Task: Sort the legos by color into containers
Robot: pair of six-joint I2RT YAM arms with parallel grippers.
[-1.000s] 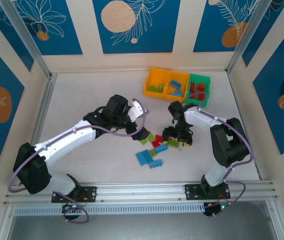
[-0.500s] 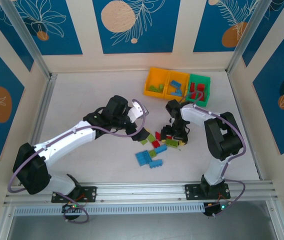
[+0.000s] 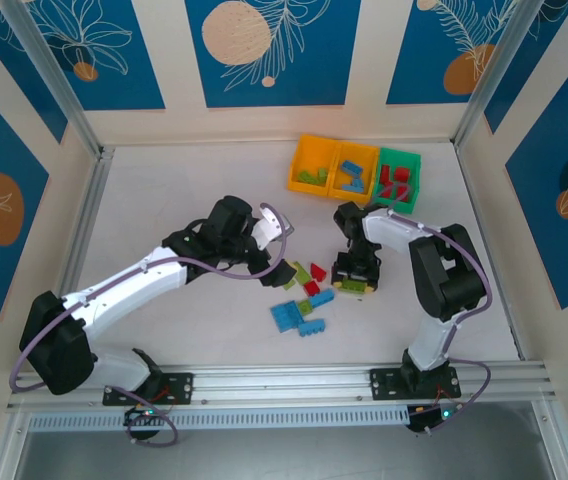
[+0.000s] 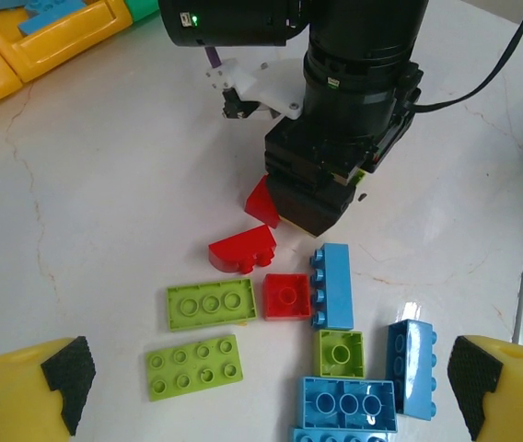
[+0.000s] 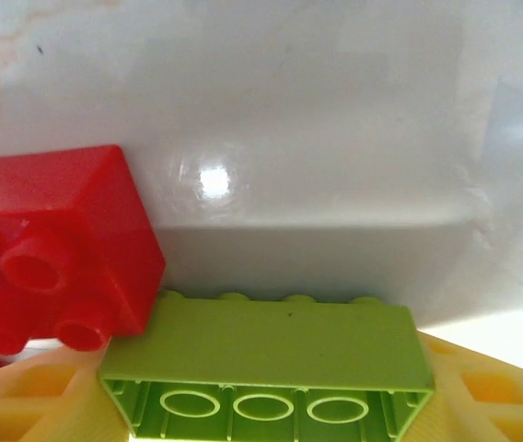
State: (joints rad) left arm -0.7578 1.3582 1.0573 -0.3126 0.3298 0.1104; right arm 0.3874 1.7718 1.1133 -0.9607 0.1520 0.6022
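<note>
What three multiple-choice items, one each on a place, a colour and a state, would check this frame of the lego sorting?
1. The green bin sits at the row's: A left end; B middle; C right end.
2. The brick inside the right end effector is: A red; B lime green; C light blue.
3. The left end effector is: A shut on a red brick; B shut on a bin; C open and empty.
Key: C, the top view shows it rightmost; B, the right wrist view shows lime green; C, it gapes wide above the loose bricks.
</note>
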